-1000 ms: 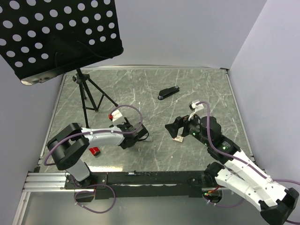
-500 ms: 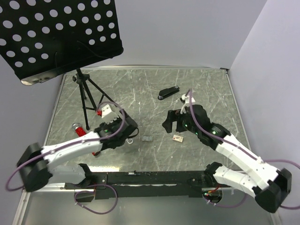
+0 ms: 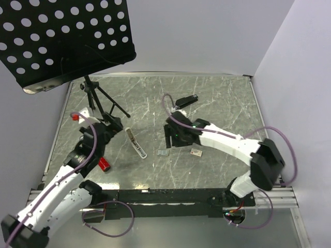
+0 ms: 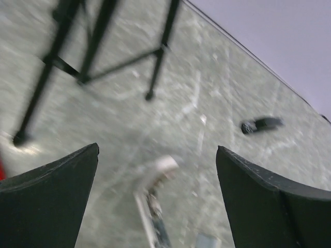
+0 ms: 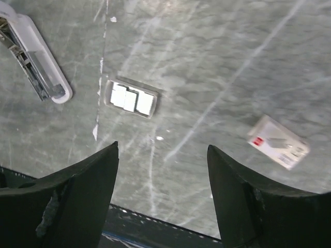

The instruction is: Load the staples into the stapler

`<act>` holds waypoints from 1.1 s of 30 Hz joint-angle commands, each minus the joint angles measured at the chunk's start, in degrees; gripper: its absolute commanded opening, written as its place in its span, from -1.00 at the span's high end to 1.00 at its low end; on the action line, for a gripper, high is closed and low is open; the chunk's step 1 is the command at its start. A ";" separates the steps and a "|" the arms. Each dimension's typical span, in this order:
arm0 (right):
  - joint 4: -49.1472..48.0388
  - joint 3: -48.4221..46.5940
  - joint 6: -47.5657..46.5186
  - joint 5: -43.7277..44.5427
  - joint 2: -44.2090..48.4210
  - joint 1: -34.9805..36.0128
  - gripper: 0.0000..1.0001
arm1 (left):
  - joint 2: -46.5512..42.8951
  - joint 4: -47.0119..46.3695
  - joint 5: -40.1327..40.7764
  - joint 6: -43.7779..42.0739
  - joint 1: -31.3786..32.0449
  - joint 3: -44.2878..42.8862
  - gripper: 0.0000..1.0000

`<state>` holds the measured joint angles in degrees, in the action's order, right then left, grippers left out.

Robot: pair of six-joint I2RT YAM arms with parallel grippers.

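Note:
The open white-and-grey stapler lies flat on the table, its staple channel facing up; it also shows in the right wrist view and, blurred, in the left wrist view. The see-through staples tray holds pale staple blocks. The tiny staples box with red print lies to its right. My left gripper is open and empty, left of the stapler. My right gripper is open and empty, just above the tray.
A second, black stapler lies shut at the back middle. A black tripod carrying a perforated black panel stands at the back left. A small red object lies near the left arm.
My left arm has pulled back to the left, leaving the stapler open on the table. My right arm has swung left from the box to above the staples tray.

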<state>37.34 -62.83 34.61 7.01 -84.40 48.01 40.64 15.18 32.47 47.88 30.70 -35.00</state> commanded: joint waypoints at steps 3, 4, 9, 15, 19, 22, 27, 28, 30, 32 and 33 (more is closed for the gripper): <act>3.79 -7.91 4.85 4.07 -10.33 3.23 -0.41 | -2.76 -5.16 -8.91 -15.17 -7.32 0.29 -0.99; 3.88 -8.45 4.77 4.24 -11.39 3.58 -0.40 | -3.02 -5.60 -8.39 -16.40 -7.32 0.37 -0.99; 6.59 -15.03 3.01 6.17 -18.24 5.77 -0.43 | -4.34 -5.42 -2.08 -18.08 -7.41 0.55 -0.99; 8.97 -21.89 0.90 8.55 -24.48 7.10 -0.66 | -4.61 -3.23 5.49 -15.98 -7.41 -0.06 -0.99; 10.47 -24.53 -0.15 9.34 -27.48 7.54 -0.76 | -4.78 -3.40 5.94 -15.80 -7.41 0.02 -0.99; 10.99 -25.50 -0.86 9.17 -29.06 7.80 -0.80 | -4.70 -3.58 5.85 -15.80 -7.41 0.02 -0.99; 11.44 -24.71 -1.56 9.61 -30.39 7.98 -0.84 | -4.61 -3.93 5.33 -15.97 -7.41 0.11 -0.99; 11.26 -24.10 -1.91 9.61 -30.47 7.89 -0.84 | -4.61 -3.93 5.24 -15.97 -7.49 0.20 -0.99; 11.35 -23.40 -2.18 9.69 -30.39 7.80 -0.84 | -4.61 -4.02 5.06 -15.97 -7.58 0.20 -0.99; 11.35 -22.08 -2.62 10.31 -29.77 7.98 -0.85 | -4.43 -4.19 4.89 -16.06 -7.67 0.29 -0.99; 11.44 -21.55 -2.79 10.48 -29.51 7.80 -0.85 | -4.52 -4.19 4.71 -16.06 -7.76 0.29 -0.99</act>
<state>47.03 -85.86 33.06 15.42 -114.69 55.53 36.58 11.88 36.91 32.38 23.42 -34.57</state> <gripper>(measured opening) 0.922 0.994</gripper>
